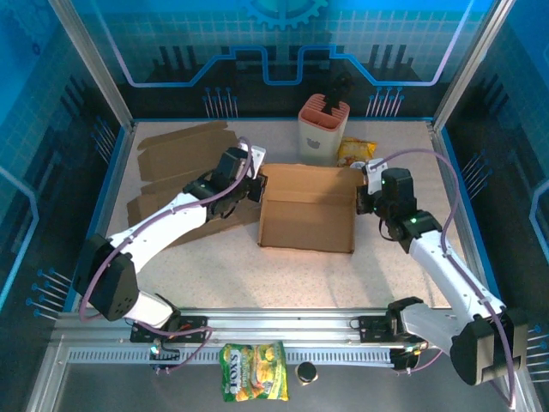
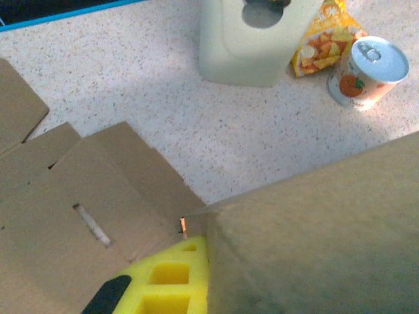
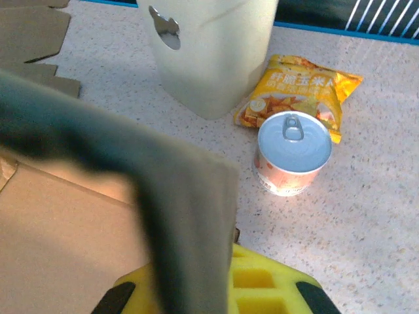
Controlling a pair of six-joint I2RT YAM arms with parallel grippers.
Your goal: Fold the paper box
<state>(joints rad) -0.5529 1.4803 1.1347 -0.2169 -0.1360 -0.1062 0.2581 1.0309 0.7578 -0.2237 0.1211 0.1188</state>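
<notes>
I see the paper box [image 1: 307, 215] mid-table, between the two arms. Left gripper [image 1: 257, 185] is pinched on the wall at its far-left corner. Right gripper [image 1: 364, 194] is clamped on the wall at the far-right corner. Flat cardboard sheets [image 1: 176, 154] lie to the left. Can [image 3: 292, 152] and snack bag [image 3: 302, 91] sit just beyond the right corner.

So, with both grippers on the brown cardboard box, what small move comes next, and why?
Probably draw the box toward the front together: the left gripper and right gripper are each shut on an opposite wall of the brown cardboard box, which seems only half formed.
</notes>
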